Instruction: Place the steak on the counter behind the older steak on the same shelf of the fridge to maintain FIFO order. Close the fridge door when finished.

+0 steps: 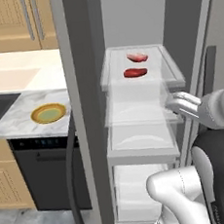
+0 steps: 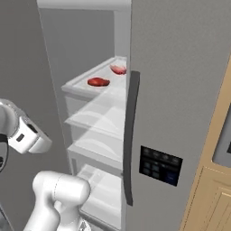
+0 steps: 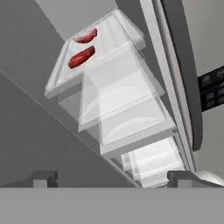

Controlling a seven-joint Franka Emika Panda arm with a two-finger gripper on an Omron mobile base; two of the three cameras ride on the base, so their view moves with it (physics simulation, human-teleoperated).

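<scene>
Steak — pale pink with a whitish fat edge — lies at the far end of the top shelf in the fridge, just behind the dark red older steak. Gripper hangs empty outside, fingers spread wide, holding nothing. Judged from its look, the slab is light, soft and slippery — best pinched across its narrow width. Fridge door stands open; its dark bar handle gives a firm hold.
</scene>
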